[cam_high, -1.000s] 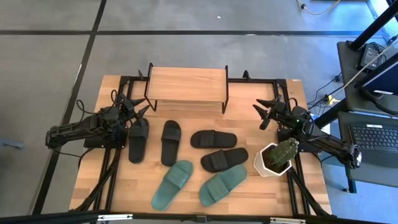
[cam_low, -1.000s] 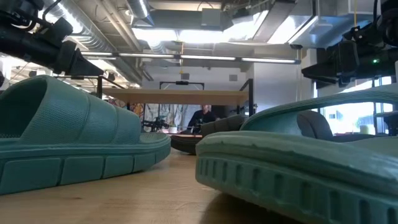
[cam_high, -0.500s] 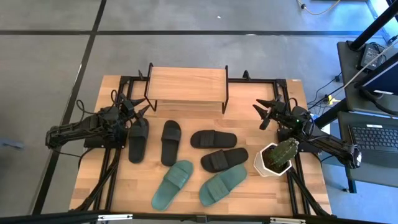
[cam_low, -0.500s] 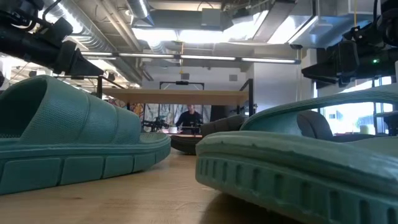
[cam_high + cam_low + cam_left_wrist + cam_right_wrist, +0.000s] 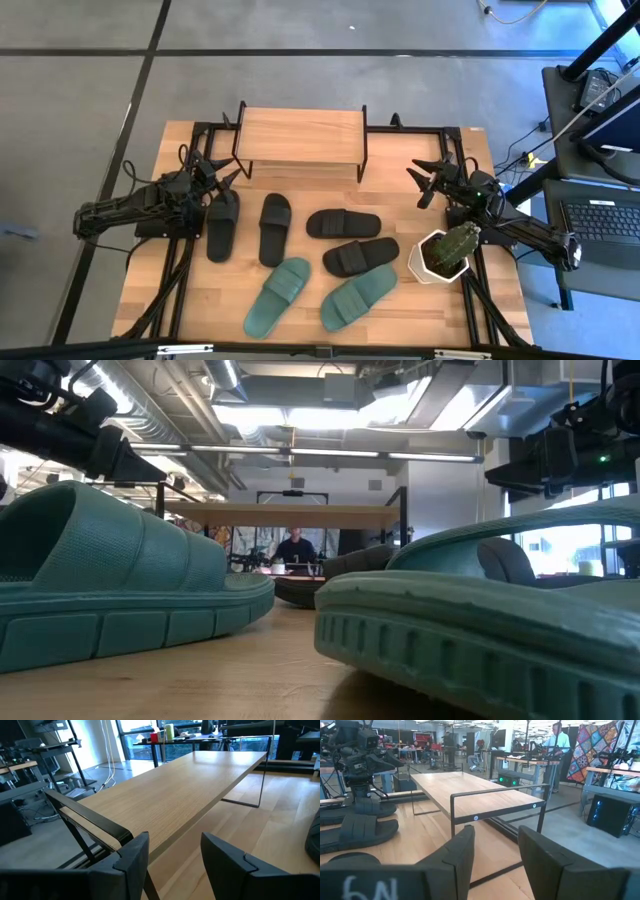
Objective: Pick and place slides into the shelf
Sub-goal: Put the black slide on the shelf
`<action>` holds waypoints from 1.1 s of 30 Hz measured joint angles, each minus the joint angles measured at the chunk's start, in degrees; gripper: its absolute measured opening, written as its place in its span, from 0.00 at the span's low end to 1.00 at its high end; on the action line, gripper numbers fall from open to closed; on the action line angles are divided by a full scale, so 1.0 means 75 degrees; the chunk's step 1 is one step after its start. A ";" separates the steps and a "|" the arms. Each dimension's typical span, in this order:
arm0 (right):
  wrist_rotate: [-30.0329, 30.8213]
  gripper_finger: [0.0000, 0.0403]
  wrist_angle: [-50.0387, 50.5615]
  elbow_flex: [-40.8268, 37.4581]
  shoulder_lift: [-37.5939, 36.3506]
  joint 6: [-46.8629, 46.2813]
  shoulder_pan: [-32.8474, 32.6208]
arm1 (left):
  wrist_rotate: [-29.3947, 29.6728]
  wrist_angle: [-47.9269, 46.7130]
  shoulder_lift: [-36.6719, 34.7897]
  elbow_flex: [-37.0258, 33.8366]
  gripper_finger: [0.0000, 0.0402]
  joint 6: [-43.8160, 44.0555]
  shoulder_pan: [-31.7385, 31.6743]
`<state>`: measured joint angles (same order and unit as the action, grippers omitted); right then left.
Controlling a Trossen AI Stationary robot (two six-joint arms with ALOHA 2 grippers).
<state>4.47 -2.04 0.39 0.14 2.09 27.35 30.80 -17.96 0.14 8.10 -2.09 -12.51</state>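
While all six black and teal slide sandals (image 5: 318,254) lie on your wooden surface (image 5: 440,310), the low wooden-topped shelf (image 5: 301,136) sits bare; left gripper (image 5: 214,167) and right gripper (image 5: 424,177), fingers apart, hold nothing.

The shelf (image 5: 302,136) top is bare; slides (image 5: 343,223) crowd the counter (image 5: 440,310) in front (a potted cactus (image 5: 446,252) blocks right).

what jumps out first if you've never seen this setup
Six slides spread over the tabletop: four black slides in the middle and two teal slides nearer the front edge. Behind them stands the empty shelf, flanked by the left gripper and right gripper, both open. A potted cactus sits at the right.
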 joint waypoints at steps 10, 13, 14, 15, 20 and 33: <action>0.0004 0.38 0.0001 0.0001 0.0001 -0.0281 0.0001 | 0.0000 0.0000 0.0000 0.0000 0.43 0.0000 0.0000; 0.0000 0.38 0.0000 0.0001 0.0002 -0.0273 0.0001 | 0.0001 0.0000 0.0000 0.0000 0.43 0.0000 0.0000; 0.0000 0.38 0.0001 0.0002 0.0001 -0.0261 -0.0001 | -0.0001 0.0000 0.0000 0.0000 0.43 0.0000 0.0000; 0.0000 0.38 0.0000 0.0001 0.0001 -0.0254 0.0001 | -0.0001 0.0000 0.0000 0.0000 0.43 -0.0001 0.0000; 0.0000 0.38 0.0000 -0.0001 0.0000 -0.0260 -0.0002 | -0.0001 0.0000 0.0000 0.0000 0.43 0.0000 0.0000; 0.0000 0.38 0.0000 -0.0001 0.0000 -0.0210 0.0000 | 0.0000 0.0000 0.0000 0.0000 0.43 -0.0001 0.0000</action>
<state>4.47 -2.04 0.38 0.14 0.51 27.35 30.80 -17.96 0.14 8.10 -2.10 -12.51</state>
